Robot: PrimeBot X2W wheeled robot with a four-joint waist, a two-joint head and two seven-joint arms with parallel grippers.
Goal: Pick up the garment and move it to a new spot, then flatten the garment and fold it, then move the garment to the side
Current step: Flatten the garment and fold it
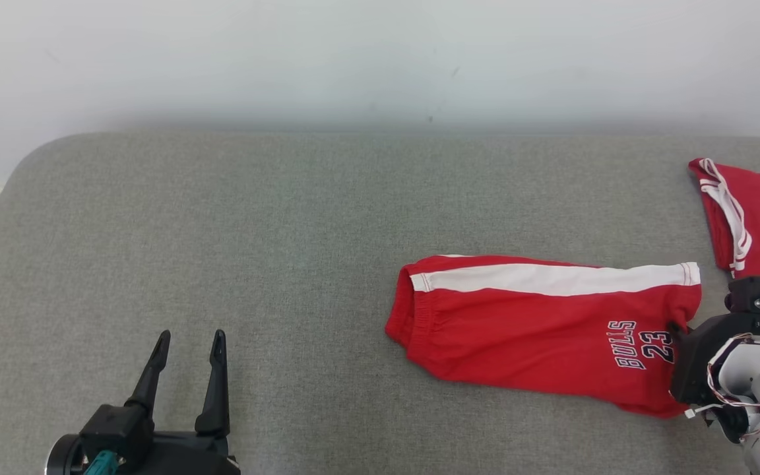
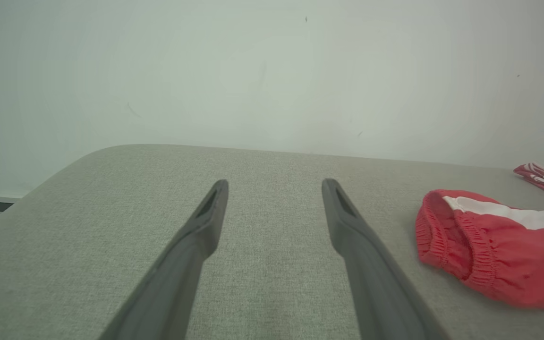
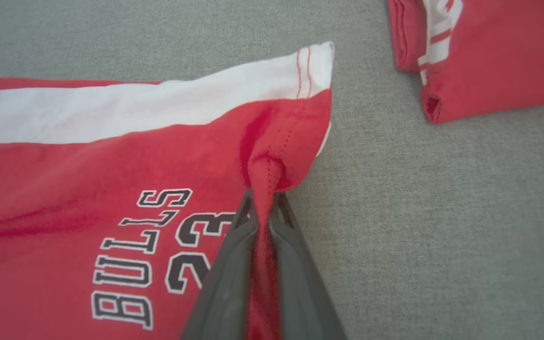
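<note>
A pair of soft red jersey shorts [image 1: 538, 323], with a white side stripe and "BULLS 23" printed in dark letters, lies roughly flat right of centre in the head view, on the grey fabric-covered worktop [image 1: 221, 231]. Its gathered elastic waistband [image 1: 413, 310] points toward the frame's left and its leg hem toward the right.

The right gripper [image 3: 263, 200] comes in from the lower right of the head view and is clamped on that leg hem. In the right wrist view a pinched ridge of red cloth runs between its two dark fingers, and the fabric puckers toward them. The left gripper [image 1: 192, 338] sits at the lower left of the head view, spread wide with nothing in it, well apart from the shorts.

The shorts look light and limp. Lifted by this one corner, they would probably sag, swing and fold over on themselves. The stitched, doubled hem is a sound place to pinch, though thin knit could slip if only a little is caught. The thick waistband seems the natural second hold for the left gripper, so the cloth travels stretched between two ends. The worktop's woven cover would likely drag, so lifting suits better than sliding. A second red garment [image 1: 759, 218] lies near the hem at the upper right and should be kept clear of.
</note>
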